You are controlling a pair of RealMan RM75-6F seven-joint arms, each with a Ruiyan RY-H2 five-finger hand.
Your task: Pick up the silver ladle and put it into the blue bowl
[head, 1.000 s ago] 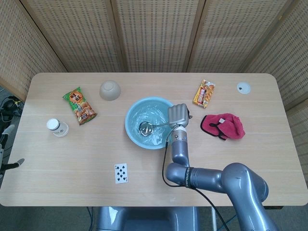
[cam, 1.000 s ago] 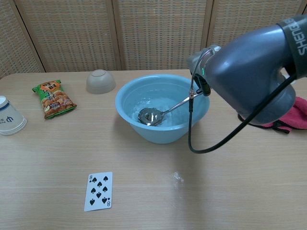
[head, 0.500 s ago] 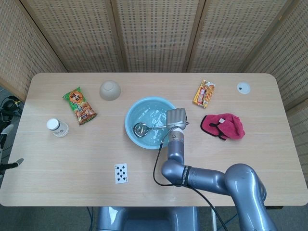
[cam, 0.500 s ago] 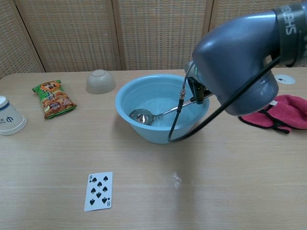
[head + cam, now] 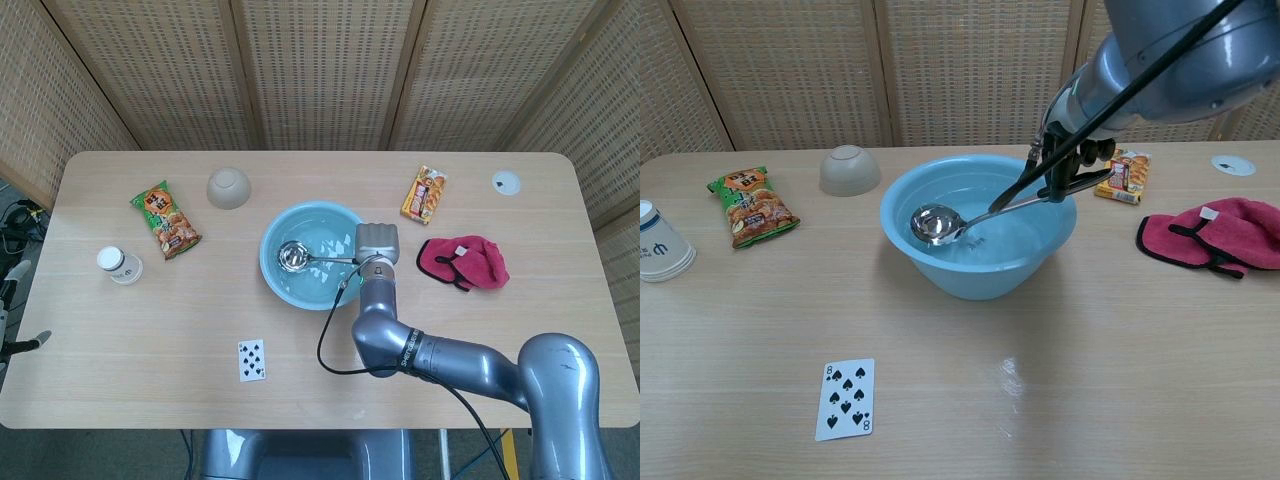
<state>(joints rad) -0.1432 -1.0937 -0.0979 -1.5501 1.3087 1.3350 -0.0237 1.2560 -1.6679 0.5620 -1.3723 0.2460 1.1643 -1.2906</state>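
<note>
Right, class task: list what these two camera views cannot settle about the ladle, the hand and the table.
- Grip on the silver ladle: in the head view the back of the right hand hides its fingers; in the chest view a dark cable crosses them.
- Whether the ladle's cup touches the blue bowl: unclear in both views.
- Left hand: only at the left edge of the head view.
- Print on the paper cup: too small.

I've raised the right robot hand point(image 5: 1072, 165) w/ the silver ladle point(image 5: 936, 224), its cup now off the blue bowl point(image 5: 940, 275) floor, nearer the left wall.
</note>
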